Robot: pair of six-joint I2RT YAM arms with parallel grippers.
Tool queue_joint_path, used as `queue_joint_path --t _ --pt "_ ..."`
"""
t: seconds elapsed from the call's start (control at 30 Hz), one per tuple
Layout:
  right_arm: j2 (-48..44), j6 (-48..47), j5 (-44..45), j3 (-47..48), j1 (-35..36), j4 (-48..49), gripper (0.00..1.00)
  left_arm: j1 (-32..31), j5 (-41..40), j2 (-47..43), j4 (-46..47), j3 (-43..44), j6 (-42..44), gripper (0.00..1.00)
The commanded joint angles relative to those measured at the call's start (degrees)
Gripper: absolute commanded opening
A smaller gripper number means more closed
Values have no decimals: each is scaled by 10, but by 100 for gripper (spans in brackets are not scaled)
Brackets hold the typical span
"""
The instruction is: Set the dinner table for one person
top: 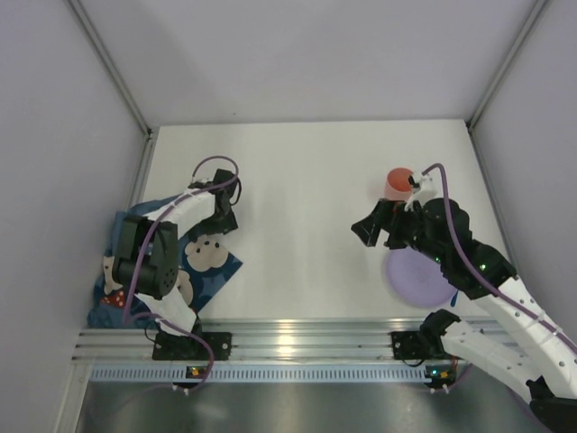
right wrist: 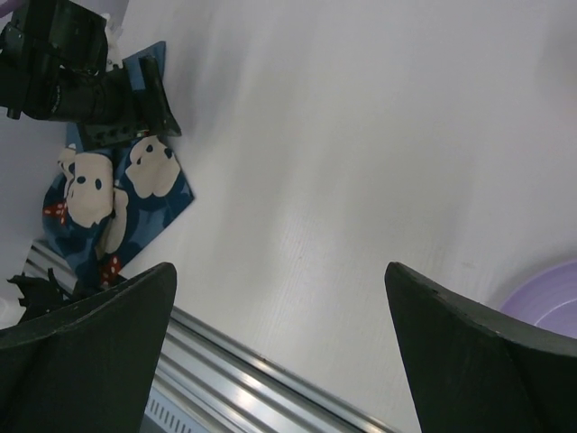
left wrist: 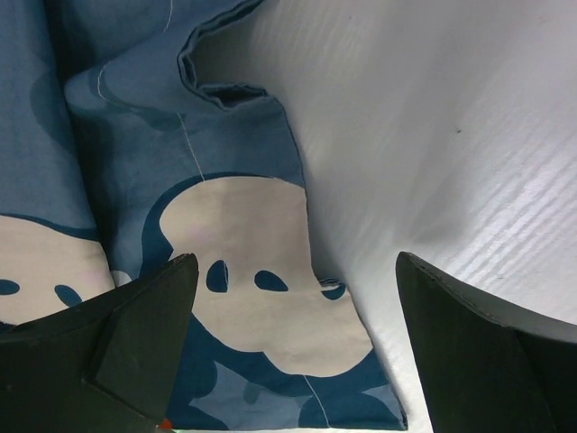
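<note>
White and matte, the dinner table (top: 306, 162) fills most of my overhead view and lies under everything else. Nearest me, a ribbed metal rail (top: 306, 345) runs along its near edge, with both arm bases bolted to it.

Just past the rail on the left, a dark blue cloth mat (top: 212, 263) printed with white cartoon faces lies rumpled, partly hidden under the left arm. On the right, a lilac plate (top: 410, 280) sits flat on the table near the rail, its far side covered by the right arm.

Farther in, the left gripper (left wrist: 293, 271) hangs over the mat's right-hand hem. Its jaws are spread wide with nothing between them, one finger above the cloth and the other above bare table. I cannot tell whether it touches the cloth.

The right gripper (right wrist: 279, 271) is likewise spread and empty, over bare table just left of the plate.

Beyond the right wrist stands a red cup (top: 397, 183), so close that I cannot tell if they touch.

Pale grey walls (top: 54, 90) close in the far end and both sides.
</note>
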Motion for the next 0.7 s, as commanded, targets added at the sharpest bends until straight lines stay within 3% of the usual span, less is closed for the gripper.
queue_joint_path --t 0.0,0.13,0.27,0.37,0.43,0.47,0.5,0.67 --pt "-6 -7 15 -2 9 2 100 7 -15 7 -25 -13 -25 96" --pt "-11 -11 23 -5 10 1 100 15 -22 -1 -14 -36 -28 96" --pt "-6 -19 21 -1 10 0 100 29 -22 -1 -6 -48 -22 89" --pt "-2 -24 23 1 10 -2 100 30 -25 2 -3 -51 -18 71" --pt "0 -27 27 2 10 -2 100 31 -25 7 4 -53 -15 48" --pt "1 -28 28 2 9 -3 100 31 -21 10 8 -51 -8 29" --pt "1 -29 30 4 9 -2 100 30 -14 17 12 -47 1 0" --pt "3 -42 42 13 9 -4 100 0 -11 46 4 12 18 0"
